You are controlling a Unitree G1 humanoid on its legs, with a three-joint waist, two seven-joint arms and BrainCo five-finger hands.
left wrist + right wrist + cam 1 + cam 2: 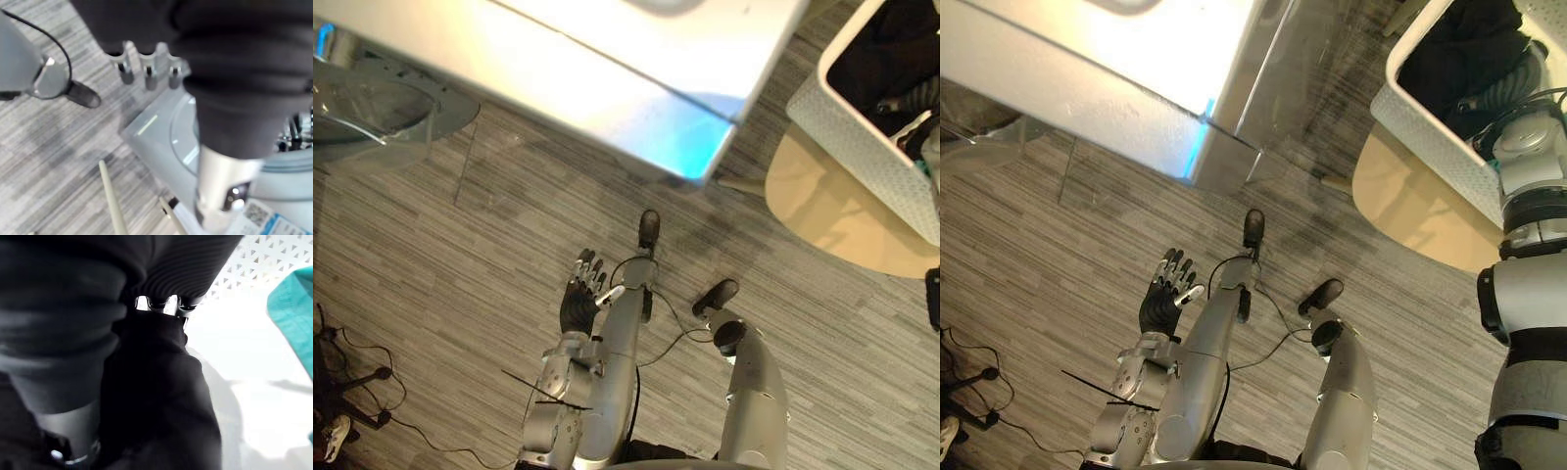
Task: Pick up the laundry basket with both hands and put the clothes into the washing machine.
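Light falls bright and even across the grey striped floor [440, 274]. The glossy white washing machine top [607, 59] glares almost to blank white, with a blue sheen at its corner, and its side mirrors the floor. Inside the white perforated plastic laundry basket [862, 147], the black cloth [156, 406] reads as featureless dark against the washed-out white bottom.

1. My right hand [157, 302] sinks into a black garment [156, 396]; I can't tell its grip.
2. Just beside that hand, a teal cloth [293, 303] is cut off at the edge.
3. Around it, the laundry basket [862, 147] is cropped too.
4. Well beyond my left hand [582, 294], the washing machine [607, 59] is cropped.
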